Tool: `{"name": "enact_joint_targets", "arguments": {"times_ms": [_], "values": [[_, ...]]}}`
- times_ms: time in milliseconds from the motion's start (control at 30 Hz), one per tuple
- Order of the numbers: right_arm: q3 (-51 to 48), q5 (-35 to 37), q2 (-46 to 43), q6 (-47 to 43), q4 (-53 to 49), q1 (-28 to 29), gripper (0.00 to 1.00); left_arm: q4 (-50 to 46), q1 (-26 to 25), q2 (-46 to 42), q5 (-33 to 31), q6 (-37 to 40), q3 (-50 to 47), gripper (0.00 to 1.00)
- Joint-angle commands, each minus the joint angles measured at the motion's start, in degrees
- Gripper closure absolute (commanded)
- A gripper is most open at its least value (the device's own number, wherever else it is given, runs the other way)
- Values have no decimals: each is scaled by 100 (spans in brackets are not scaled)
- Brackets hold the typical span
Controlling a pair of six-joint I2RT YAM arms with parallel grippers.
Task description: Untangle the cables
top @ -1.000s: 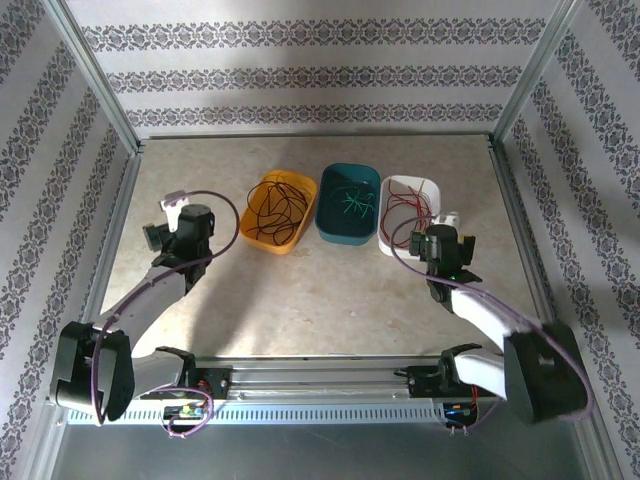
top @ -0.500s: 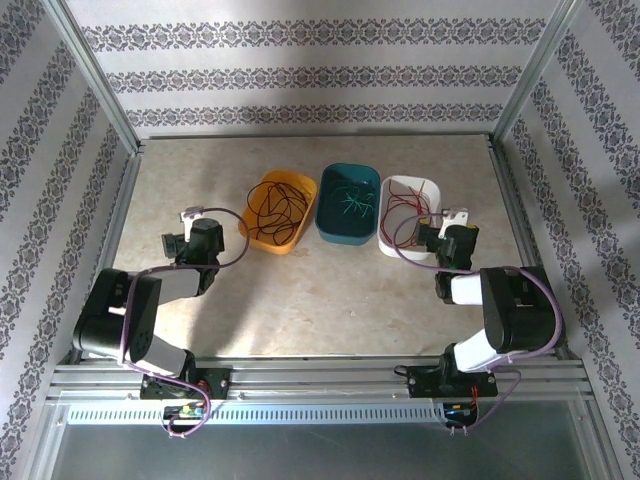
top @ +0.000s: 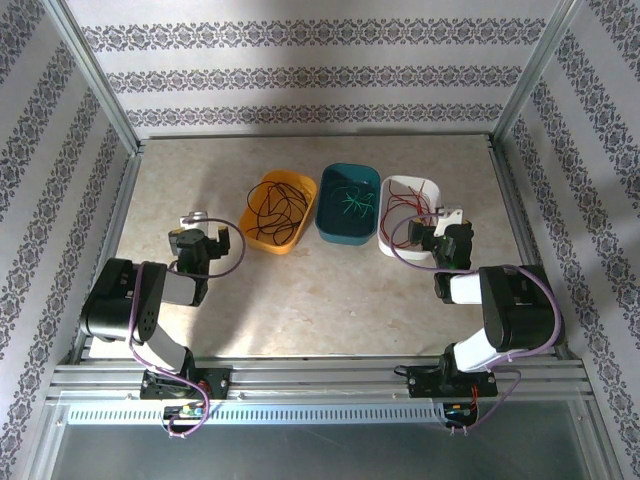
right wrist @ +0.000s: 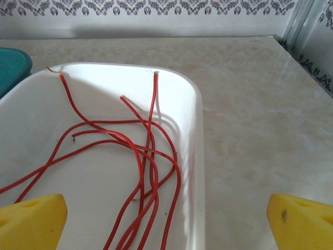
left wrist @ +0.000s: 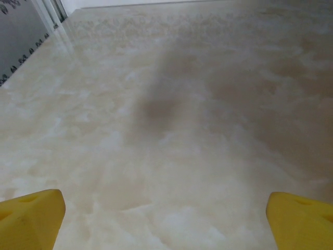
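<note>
Three trays stand in a row at mid table. Black cables (top: 278, 205) lie in the orange tray (top: 254, 232), green cables (top: 350, 203) in the teal tray (top: 331, 228), and red cables (top: 408, 204) (right wrist: 140, 156) in the white tray (top: 392, 243) (right wrist: 196, 135). My right gripper (top: 447, 222) (right wrist: 166, 221) hovers open at the white tray's near right rim, yellow fingertips (right wrist: 31, 221) wide apart, nothing between them. My left gripper (top: 196, 228) (left wrist: 166, 221) is open over bare tabletop left of the orange tray, holding nothing.
The marble-look tabletop (top: 330, 290) is bounded by aluminium frame rails (top: 110, 225) and patterned walls. Thick purple cables (top: 236, 255) loop off both arms. Both arms reach out over the table.
Both arms still reach out over the table. The left gripper drew nearer and turned; the right gripper shifted slightly forward beside the white tray. The cables have not moved.
</note>
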Motion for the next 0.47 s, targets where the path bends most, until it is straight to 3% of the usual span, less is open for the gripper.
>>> {"name": "enact_joint_targets", "arguments": {"times_ms": [0, 167, 267, 433], "values": [[130, -186, 43, 26, 203, 54, 2, 604, 103, 49, 263, -7, 16, 1], [148, -348, 41, -7, 181, -11, 2, 396, 99, -31, 253, -59, 68, 1], [157, -912, 61, 125, 201, -253, 2, 426, 100, -13, 261, -44, 59, 1], [139, -816, 52, 60, 212, -141, 2, 503, 104, 2, 261, -22, 43, 0]]}}
